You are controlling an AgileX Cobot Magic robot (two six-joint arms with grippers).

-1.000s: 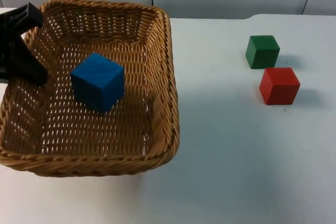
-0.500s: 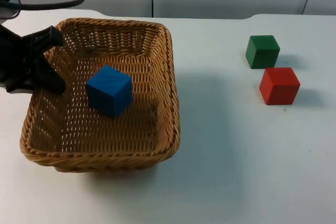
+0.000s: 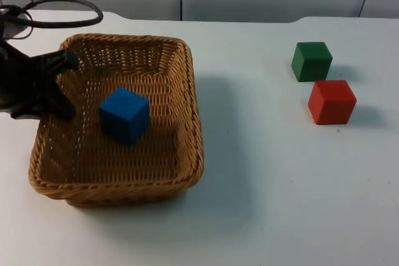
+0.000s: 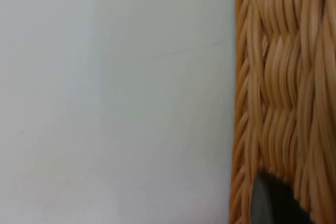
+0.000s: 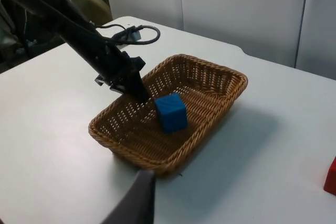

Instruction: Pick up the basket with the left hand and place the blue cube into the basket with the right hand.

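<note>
Top and right wrist views share the basket (image 3: 118, 179).

cube (image 3: 124, 114) in basket (image 3: 187, 123) — table's left

White table (image 3: 262, 204) with basket (image 3: 181, 172), green cube (image 3: 312, 61), red cube (image 3: 331, 101).

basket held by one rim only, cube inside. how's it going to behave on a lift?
The wicker basket looks woven and light, so it probably flexes a bit rather than staying rigid. The left tool grips one side wall, so the far side likely sags. The blue cube sits loose on the floor and may slide toward the low side.
</note>
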